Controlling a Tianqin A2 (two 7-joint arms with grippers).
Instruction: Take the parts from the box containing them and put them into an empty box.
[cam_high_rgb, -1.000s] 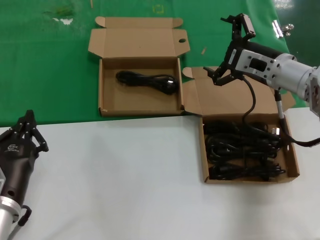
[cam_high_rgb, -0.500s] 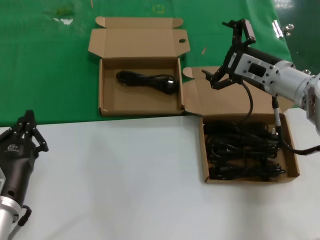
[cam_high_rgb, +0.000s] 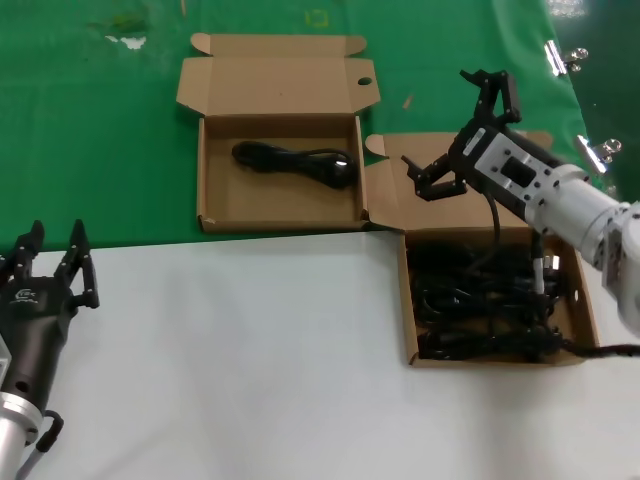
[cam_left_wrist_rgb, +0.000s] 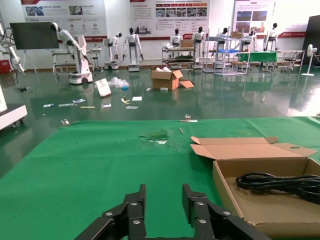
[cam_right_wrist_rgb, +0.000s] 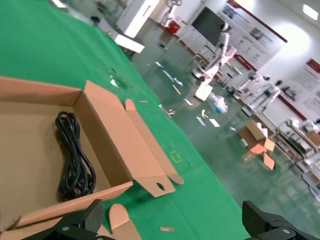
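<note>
The far box (cam_high_rgb: 210, 190) lies open on the green cloth with one black cord (cam_high_rgb: 295, 160) in it. The near right box (cam_high_rgb: 412, 330) holds several black cords (cam_high_rgb: 490, 300). My right gripper (cam_high_rgb: 455, 135) is open wide and empty, above that box's raised lid (cam_high_rgb: 400, 200). In the right wrist view its fingers (cam_right_wrist_rgb: 85, 220) frame green cloth, with the far box (cam_right_wrist_rgb: 30, 150) and its cord (cam_right_wrist_rgb: 75, 165) beyond. My left gripper (cam_high_rgb: 55, 240) is open and empty at the table's front left. In the left wrist view (cam_left_wrist_rgb: 163, 202) it faces green cloth, the far box (cam_left_wrist_rgb: 250, 200) off to the side.
White tabletop (cam_high_rgb: 250, 350) fills the front and green cloth (cam_high_rgb: 100, 130) the back. The far box's lid (cam_high_rgb: 275, 85) lies folded back, with a round hole (cam_high_rgb: 364, 81). Metal clips (cam_high_rgb: 560, 55) lie at the far right. My right arm's cables hang over the near box.
My right gripper has moved lower and to the right over the near box's lid, staying open. My left gripper's fingers have spread from together to apart.
</note>
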